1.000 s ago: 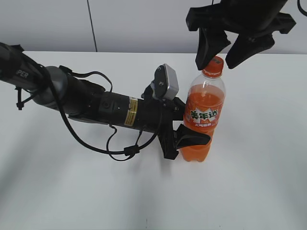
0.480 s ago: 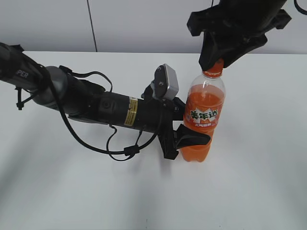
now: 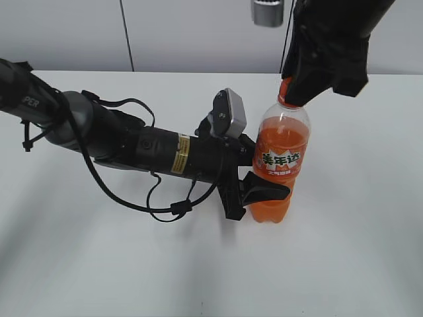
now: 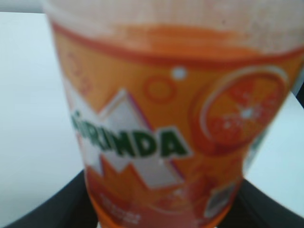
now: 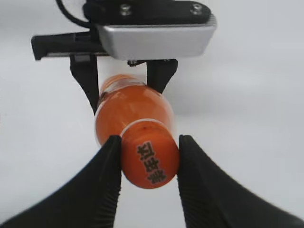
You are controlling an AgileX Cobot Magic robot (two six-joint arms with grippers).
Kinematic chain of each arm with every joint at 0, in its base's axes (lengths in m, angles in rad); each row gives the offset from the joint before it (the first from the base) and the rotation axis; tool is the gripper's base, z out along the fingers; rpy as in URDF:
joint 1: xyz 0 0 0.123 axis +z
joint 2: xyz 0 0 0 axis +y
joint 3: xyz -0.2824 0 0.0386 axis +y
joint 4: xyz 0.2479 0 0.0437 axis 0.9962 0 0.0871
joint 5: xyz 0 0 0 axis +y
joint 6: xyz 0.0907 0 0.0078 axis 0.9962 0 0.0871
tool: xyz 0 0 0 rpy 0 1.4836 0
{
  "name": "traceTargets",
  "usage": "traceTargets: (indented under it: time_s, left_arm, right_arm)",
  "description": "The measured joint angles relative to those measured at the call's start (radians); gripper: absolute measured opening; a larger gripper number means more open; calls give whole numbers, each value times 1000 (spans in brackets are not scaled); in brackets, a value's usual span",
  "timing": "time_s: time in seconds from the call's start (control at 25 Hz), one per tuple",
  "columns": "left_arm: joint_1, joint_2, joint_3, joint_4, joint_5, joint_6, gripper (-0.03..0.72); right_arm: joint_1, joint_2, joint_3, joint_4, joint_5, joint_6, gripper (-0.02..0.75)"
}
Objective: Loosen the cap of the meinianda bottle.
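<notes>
The meinianda bottle [image 3: 281, 162] stands upright on the white table, full of orange soda, with an orange label. Its label fills the left wrist view [image 4: 171, 137]. My left gripper [image 3: 254, 193] is shut on the bottle's lower body, one black finger on each side. My right gripper [image 3: 297, 92] comes down from above and is shut on the orange cap [image 5: 149, 160], one finger on each side. In the exterior view the cap [image 3: 284, 92] is mostly hidden by the right gripper. In the right wrist view the left gripper's fingers show behind the bottle [image 5: 133, 107].
The white table [image 3: 99, 264] spreads around the bottle. The left arm lies low across the table's left middle with a looped black cable [image 3: 168, 205]. A grey wall stands behind.
My right gripper was open beside the cap, then closed onto it and has turned about the cap. The bottle and the left gripper have not moved.
</notes>
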Motion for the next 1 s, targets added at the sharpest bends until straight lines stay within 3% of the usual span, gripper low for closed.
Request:
traceTargets:
  time_s: [0.12,0.32,0.8,1.0]
  left_arm:
    - [0,0,0,0,0,0,409]
    - [0,0,0,-2,1,-2,409]
    - [0,0,0,-3,1,-3,408]
    - [0,0,0,-3,1,-3,408]
  right_arm:
    - [0,-1,-1,0,0,-193,272]
    - [0,-2,-2,-2,-1,-267,272]
    - [0,-53,-31,38,0,-263,270]
    - [0,-88,-32,44,0,-55,270]
